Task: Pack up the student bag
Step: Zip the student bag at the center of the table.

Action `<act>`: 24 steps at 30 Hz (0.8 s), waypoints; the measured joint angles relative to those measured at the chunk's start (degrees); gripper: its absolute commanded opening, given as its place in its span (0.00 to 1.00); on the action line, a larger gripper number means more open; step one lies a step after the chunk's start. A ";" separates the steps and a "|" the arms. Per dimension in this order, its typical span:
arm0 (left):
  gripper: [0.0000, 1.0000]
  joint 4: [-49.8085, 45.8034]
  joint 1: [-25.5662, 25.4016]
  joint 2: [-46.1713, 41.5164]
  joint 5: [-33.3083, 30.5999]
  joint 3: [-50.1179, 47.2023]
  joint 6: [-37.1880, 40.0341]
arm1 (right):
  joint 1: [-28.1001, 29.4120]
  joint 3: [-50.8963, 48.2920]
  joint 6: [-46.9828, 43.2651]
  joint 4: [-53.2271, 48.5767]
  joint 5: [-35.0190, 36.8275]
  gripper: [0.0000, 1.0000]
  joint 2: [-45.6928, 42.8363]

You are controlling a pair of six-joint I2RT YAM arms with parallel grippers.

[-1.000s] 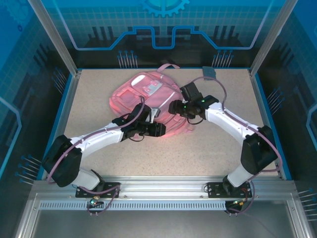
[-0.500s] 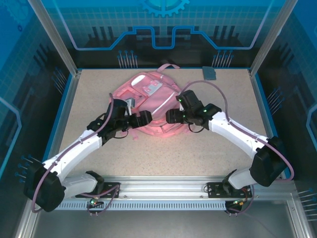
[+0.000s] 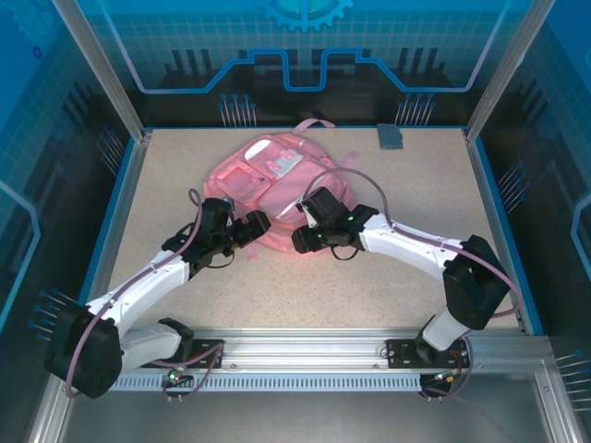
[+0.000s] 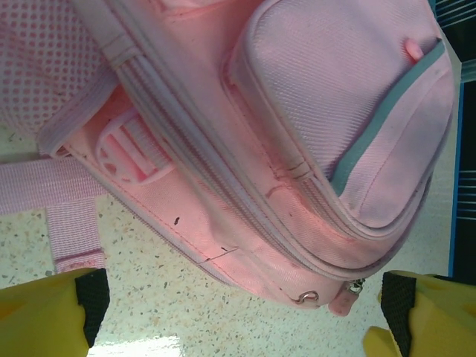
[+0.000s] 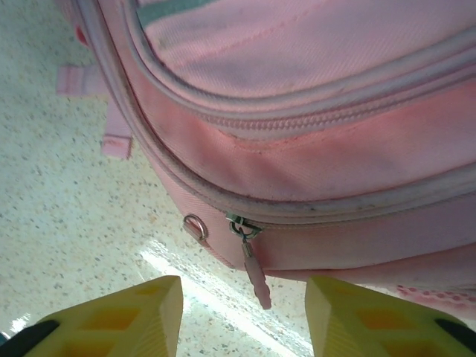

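The pink student bag [image 3: 277, 180] lies flat on the speckled table, its zip trim pale and its straps trailing at the back. My left gripper [image 3: 253, 225] is at the bag's near left edge, open, with nothing between its yellow fingers [image 4: 52, 309]; the bag's seam, a metal ring [image 4: 306, 297] and a zip pull [image 4: 342, 299] lie just ahead. My right gripper [image 3: 297, 239] is at the near edge too, open. Between and just beyond its fingers [image 5: 119, 320] hangs the pink zip pull [image 5: 256, 279] beside a metal ring [image 5: 195, 225]. The zip looks closed here.
A small grey block [image 3: 391, 136] lies at the back right corner of the table. A pink strap [image 4: 44, 186] lies on the table left of the bag. Blue walls [image 3: 488, 212] bound the table [image 3: 397, 295], whose near and right parts are bare.
The left gripper drew back leftward off the bag to its near left edge. The right gripper moved left and nearer, down to the bag's near edge by the zip pull.
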 measured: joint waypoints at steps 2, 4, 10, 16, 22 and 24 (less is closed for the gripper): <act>0.92 1.07 0.00 0.00 0.07 -0.22 -1.53 | 0.00 0.24 -0.81 -0.02 -0.33 0.38 1.84; 0.90 2.34 0.00 0.00 0.09 -0.24 -3.02 | 0.00 0.61 -1.31 0.00 -0.66 0.35 3.48; 0.80 7.13 0.00 1.36 0.63 -1.68 -7.30 | 0.00 0.98 -2.19 0.35 -0.11 0.16 4.96; 0.66 13.73 -0.02 4.94 2.32 -4.35 -12.44 | 0.07 2.27 -4.02 -0.07 1.07 0.00 5.29; 0.44 19.80 -0.48 8.85 3.10 -5.42 -16.59 | 0.11 3.34 -4.92 -0.35 0.52 0.00 6.29; 0.43 21.88 -0.57 10.10 3.13 -5.42 -17.81 | 0.11 3.34 -4.92 -0.24 0.22 0.00 6.29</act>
